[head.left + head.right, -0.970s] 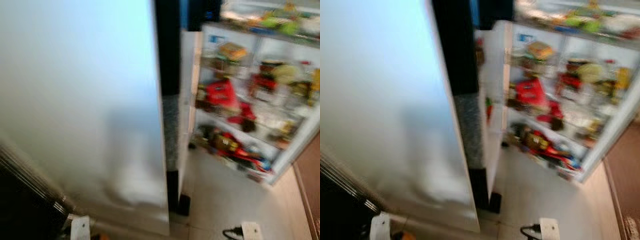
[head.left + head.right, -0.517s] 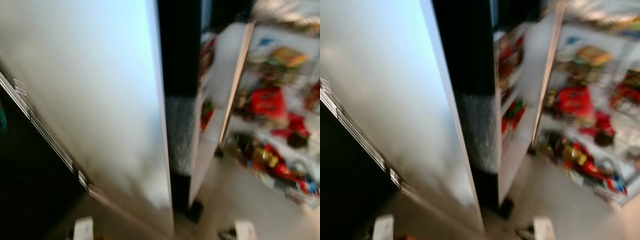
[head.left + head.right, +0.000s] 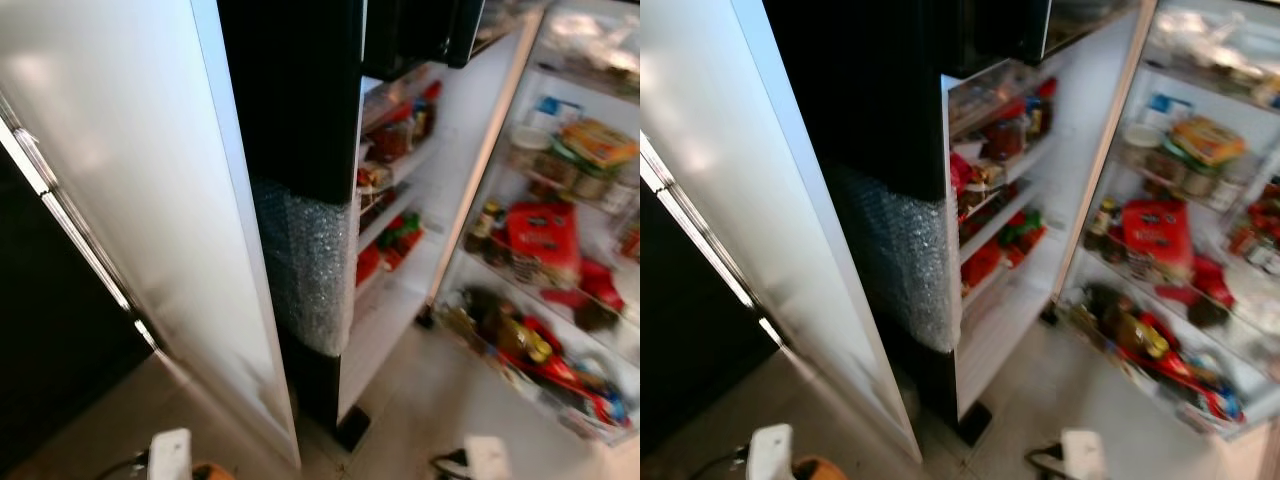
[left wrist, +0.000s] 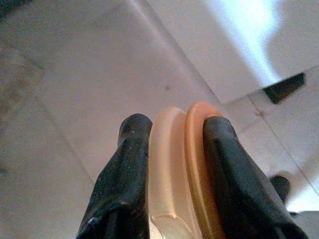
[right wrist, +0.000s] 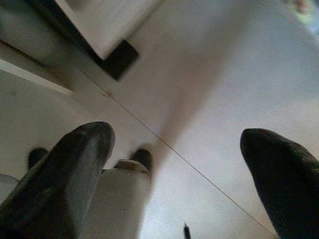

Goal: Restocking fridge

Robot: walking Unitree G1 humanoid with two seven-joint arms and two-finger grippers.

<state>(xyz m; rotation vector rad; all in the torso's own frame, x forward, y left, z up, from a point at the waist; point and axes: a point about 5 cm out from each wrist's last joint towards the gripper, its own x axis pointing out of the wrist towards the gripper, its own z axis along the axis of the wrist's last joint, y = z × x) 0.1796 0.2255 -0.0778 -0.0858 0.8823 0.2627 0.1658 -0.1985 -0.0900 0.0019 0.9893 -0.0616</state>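
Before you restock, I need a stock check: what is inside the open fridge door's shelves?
The fridge door shelves hold blurred goods: dark jars on an upper shelf, red packets and something green lower down. Labels are unreadable, and the shelf fronts hide what lies lower.

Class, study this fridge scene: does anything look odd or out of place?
Yes: bubble wrap is wrapped round the side edge of the fridge's body, unusual on a fridge in use. Otherwise the stocked shelves look ordinary, though blurred.

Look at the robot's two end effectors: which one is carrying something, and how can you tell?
The left end effector: its black fingers are clamped on an orange and cream object. The right end effector is spread wide with only floor between its fingers.
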